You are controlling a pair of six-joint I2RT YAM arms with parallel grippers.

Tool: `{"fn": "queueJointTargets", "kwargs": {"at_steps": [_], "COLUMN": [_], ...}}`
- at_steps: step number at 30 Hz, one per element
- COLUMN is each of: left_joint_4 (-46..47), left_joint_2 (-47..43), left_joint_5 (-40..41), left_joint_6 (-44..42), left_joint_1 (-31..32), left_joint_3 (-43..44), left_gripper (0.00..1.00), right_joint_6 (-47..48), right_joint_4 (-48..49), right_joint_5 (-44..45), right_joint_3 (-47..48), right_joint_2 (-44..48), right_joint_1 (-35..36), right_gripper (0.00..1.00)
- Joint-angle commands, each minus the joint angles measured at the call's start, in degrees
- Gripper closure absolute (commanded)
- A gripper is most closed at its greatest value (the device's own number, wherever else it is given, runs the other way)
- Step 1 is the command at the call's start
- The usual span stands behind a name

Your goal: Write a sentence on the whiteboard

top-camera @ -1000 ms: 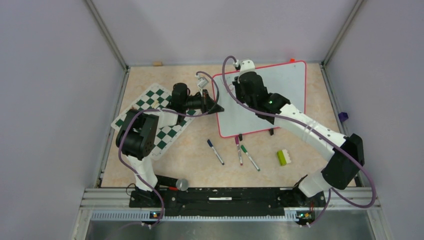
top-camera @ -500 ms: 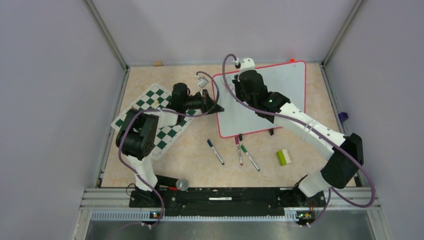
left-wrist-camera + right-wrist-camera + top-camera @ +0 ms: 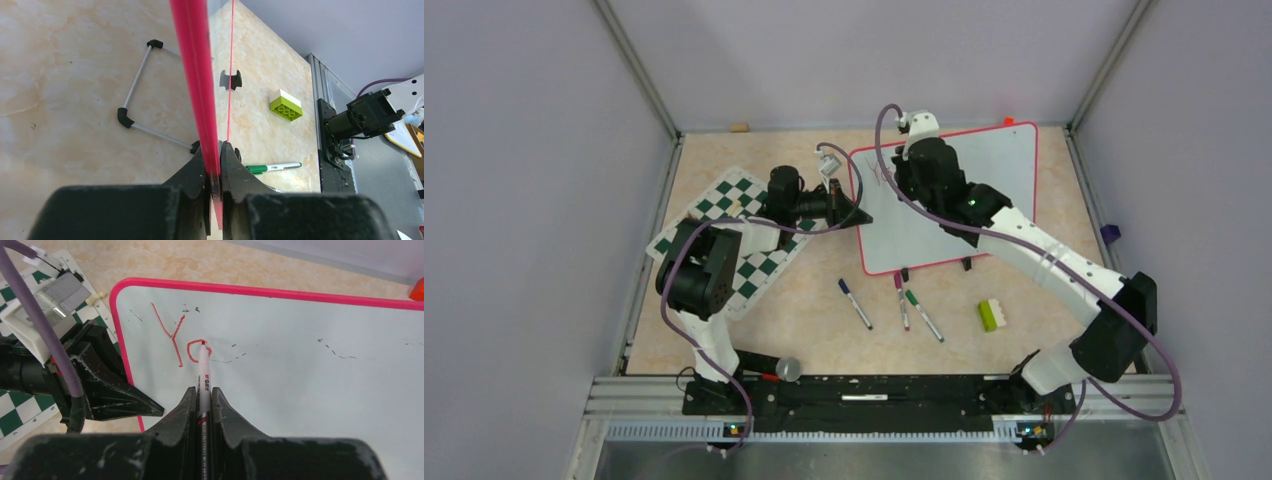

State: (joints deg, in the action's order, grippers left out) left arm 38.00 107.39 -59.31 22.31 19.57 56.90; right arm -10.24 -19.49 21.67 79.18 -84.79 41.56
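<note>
Nearest you on the desk [image 3: 809, 325] lie three markers [image 3: 901, 300] and a lime brick [image 3: 991, 315]. Beyond them, toward the far right, sits the whiteboard [image 3: 999, 170]. Your left hand [image 3: 214, 150] pinches its pink left edge. Your right hand [image 3: 202, 392] pinches a red marker [image 3: 202, 367], tip touching the red "Yo" [image 3: 182, 342].

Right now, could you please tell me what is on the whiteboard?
Red letters "Yo" near the whiteboard's left edge, the red marker's tip on the "o", and faint smudges. The right fingers hide the part beneath.
</note>
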Motion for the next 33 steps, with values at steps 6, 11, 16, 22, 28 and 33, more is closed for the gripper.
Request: {"fn": "queueJointTargets", "kwargs": {"at_steps": [6,11,16,22,28,33], "left_joint_4": [-2.5,-2.5,-2.5,-2.2,-2.2,-2.2], "left_joint_2": [2.0,2.0,2.2,1.6,1.8,1.8], "left_joint_5": [0.3,0.3,0.2,0.8,0.7,0.5], "left_joint_6": [-9.4,-9.3,-9.2,-9.4,-9.4,-9.4], "left_joint_1": [0.9,0.9,0.8,0.9,0.9,0.8], "left_joint_3": [-1.3,-1.3,-1.2,-1.7,-1.6,-1.6], "left_gripper": [1.0,1.0,1.0,1.0,1.0,1.0], "right_joint_6": [-0.5,-1.9,-2.1,-2.1,-2.1,-2.6], "right_joint_4": [2.6,2.5,2.5,2.6,2.7,3.2], "right_joint_5": [0.8,-1.8,-3.1,-3.5,-2.9,-3.4], "right_joint_3": [-0.9,-1.1,-0.9,-1.2,-1.6,-2.5], "right_joint_2": [5.7,5.1,4.6,4.5,4.6,4.6], "right_joint_1": [-1.8,-3.7,-3.8,-3.8,-3.8,-3.8], "right_gripper": [1.0,1.0,1.0,1.0,1.0,1.0]}}
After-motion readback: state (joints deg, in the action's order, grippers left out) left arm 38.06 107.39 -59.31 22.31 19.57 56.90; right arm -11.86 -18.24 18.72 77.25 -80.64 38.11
